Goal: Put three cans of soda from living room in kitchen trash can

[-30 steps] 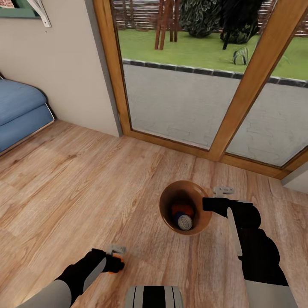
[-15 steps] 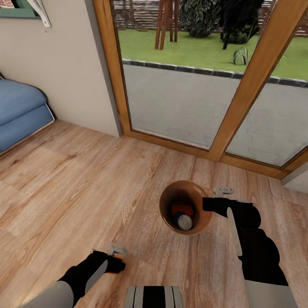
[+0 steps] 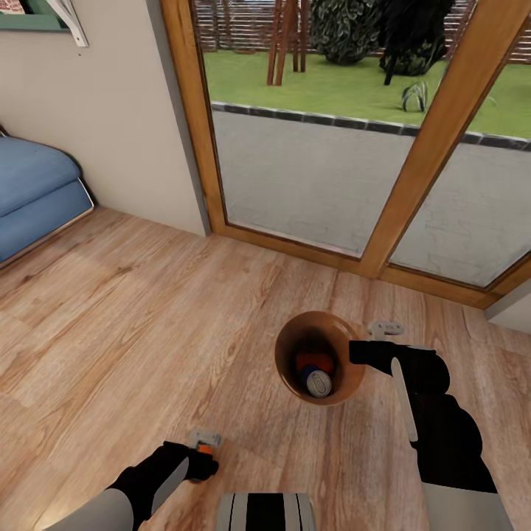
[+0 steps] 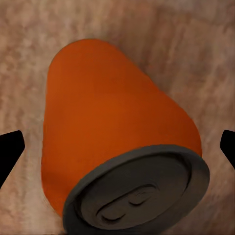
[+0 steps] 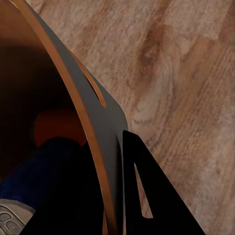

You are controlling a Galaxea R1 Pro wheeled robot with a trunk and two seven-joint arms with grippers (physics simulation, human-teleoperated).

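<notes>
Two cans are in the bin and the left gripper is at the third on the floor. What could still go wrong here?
1. The left gripper straddles the orange can with its fingers wide of it; a poor closure might knock or roll the can away.
2. The right gripper pinches only the rim of the trash can, so the bin may tilt and spill the blue can during transport.

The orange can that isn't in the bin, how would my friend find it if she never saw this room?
Start at the big wood-framed glass doors and come down the plank floor toward the robot. Left of the brown bin, the left gripper has its fingers around an orange can. The other orange can and the dark blue one sit inside the bin.
</notes>
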